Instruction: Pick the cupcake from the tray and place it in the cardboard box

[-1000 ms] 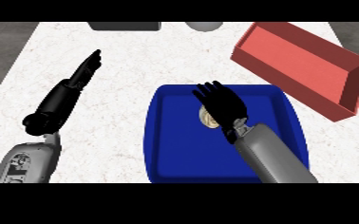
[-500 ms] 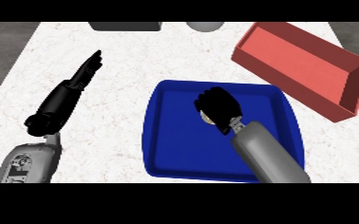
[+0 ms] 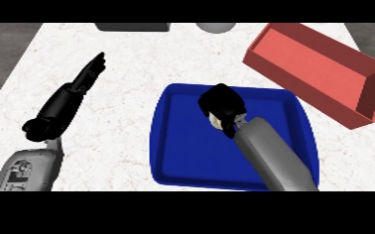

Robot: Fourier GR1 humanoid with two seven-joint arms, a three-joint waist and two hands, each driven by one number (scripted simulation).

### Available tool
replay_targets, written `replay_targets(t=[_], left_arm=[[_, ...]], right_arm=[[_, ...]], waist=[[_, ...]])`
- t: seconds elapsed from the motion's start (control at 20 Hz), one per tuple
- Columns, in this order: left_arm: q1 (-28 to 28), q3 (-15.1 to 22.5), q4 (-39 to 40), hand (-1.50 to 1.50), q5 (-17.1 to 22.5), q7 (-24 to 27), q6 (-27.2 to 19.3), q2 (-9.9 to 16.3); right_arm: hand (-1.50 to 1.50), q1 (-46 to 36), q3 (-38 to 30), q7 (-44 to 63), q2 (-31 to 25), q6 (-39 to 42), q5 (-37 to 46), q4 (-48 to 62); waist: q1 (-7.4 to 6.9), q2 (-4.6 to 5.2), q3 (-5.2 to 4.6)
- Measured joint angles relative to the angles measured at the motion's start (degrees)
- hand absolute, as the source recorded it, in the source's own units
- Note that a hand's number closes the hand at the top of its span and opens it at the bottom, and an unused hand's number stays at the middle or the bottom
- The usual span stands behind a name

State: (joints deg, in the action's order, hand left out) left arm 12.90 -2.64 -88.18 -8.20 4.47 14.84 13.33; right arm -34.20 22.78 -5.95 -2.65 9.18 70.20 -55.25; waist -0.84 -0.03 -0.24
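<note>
Right hand (image 3: pixel 222 104) curls over the cupcake (image 3: pixel 218 123) in the blue tray (image 3: pixel 176 153); left hand (image 3: pixel 86 77) rests straight-fingered on the counter (image 3: pixel 147 59). Red box (image 3: pixel 322 72) sits just right.

One blue tray (image 3: pixel 176 153), one red box (image 3: pixel 322 74), one cupcake (image 3: pixel 219 123), two robot hands.

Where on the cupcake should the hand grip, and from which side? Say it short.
Grip the cupcake round its sides, coming from above. It sits on the flat blue tray, whose raised rim blocks a low sideways approach. The right hand already curls over it, hiding most of it.
</note>
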Motion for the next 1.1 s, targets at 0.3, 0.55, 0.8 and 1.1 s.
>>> replay_targets(t=[0.3,0.55,0.8,1.1], left_arm=[[0.54,0.43,0.1,0.0,-0.9,-0.49,-0.68,-0.94],[0.15,-0.36,-0.15,0.0,-0.68,-0.78,-0.29,-0.46],[-2.13,-0.27,-1.42,0.0,-1.08,-0.12,-0.28,-0.54],[-1.05,-0.68,-1.24,0.0,-0.83,-1.02,-0.25,-0.6]], right_arm=[[1.5,-5.32,-3.38,-0.88,1.85,-2.68,-6.59,2.63],[1.5,-5.55,-4.67,-2.72,-0.18,-4.66,-6.51,-4.73],[1.5,-6.11,-6.93,0.38,-1.3,-2.05,-7.12,-15.35],[1.5,-8.27,-16.48,10.38,-1.22,-1.38,-10.18,-23.33]], waist=[[0.08,0.14,0.18],[0.75,-0.05,0.22],[1.07,-0.21,0.22],[1.56,-0.27,0.23]])
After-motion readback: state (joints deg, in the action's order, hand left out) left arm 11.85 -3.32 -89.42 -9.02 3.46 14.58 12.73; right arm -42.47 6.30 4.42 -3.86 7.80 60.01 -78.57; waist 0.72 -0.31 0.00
